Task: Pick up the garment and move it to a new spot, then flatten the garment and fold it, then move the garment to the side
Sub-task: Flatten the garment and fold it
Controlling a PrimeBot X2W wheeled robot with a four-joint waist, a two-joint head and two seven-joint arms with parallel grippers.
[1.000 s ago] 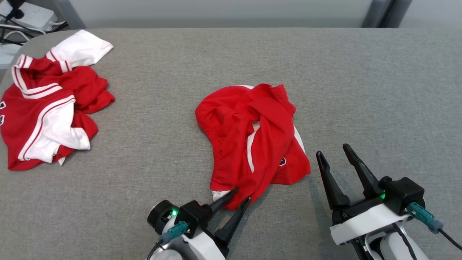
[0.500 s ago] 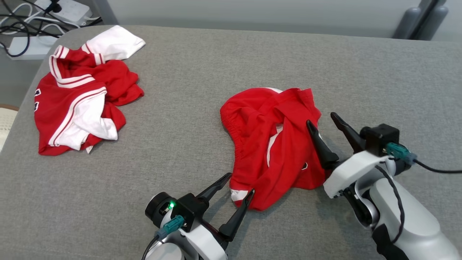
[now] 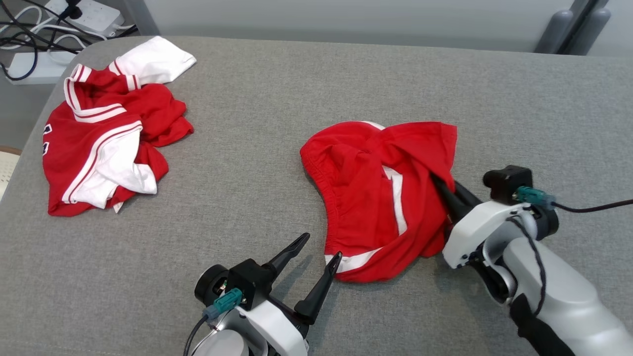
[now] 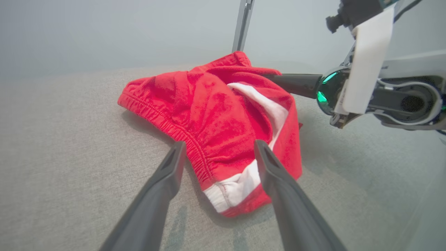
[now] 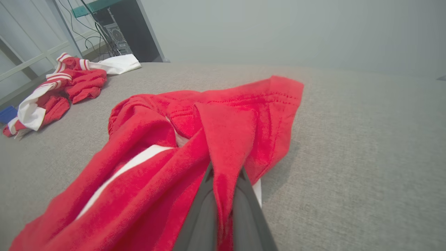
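Nearest, the left gripper (image 3: 322, 245) holds its two tapered dark fingers wide apart, the tips at the white-banded hem corner of the red shorts (image 3: 368, 198). The shorts lie crumpled in soft folds, with a puckered elastic waistband and a white side stripe, mid-way across the grey woven tabletop (image 3: 296, 99). The right gripper (image 3: 439, 182) is pinched together on a fold at their right edge, and a rumpled red-and-white striped jersey (image 3: 99, 143) sits well apart at the far left.
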